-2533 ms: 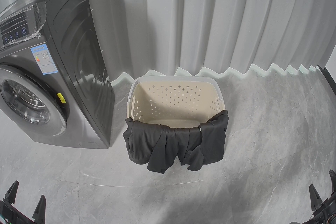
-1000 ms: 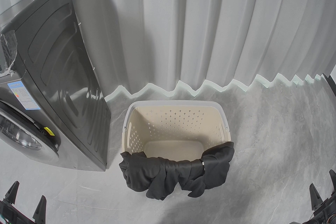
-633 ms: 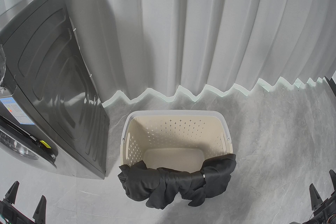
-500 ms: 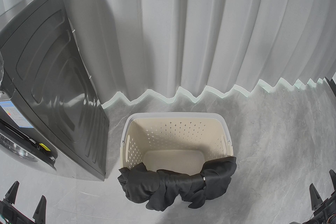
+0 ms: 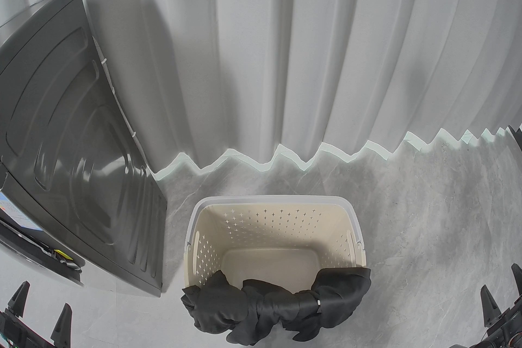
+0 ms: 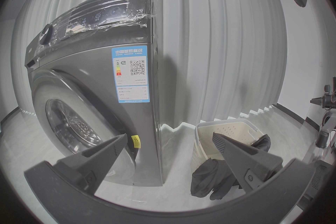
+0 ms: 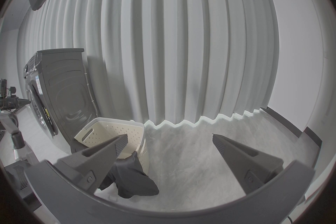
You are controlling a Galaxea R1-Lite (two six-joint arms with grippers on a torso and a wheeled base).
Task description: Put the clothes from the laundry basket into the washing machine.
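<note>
The dark garment (image 5: 274,305) hung over the near rim of the laundry basket (image 5: 272,200), beside the washing machine (image 5: 81,148). It looked soft, light and limp, and its bunched middle seemed the best hold. The left gripper (image 5: 43,297) and right gripper (image 5: 499,281) sat open and empty, well short of it

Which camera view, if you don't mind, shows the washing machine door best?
The left wrist view: the washing machine door faces the camera, glass nearly whole. The head view catches only its edge; the right wrist view sees it distant, edge-on.
</note>
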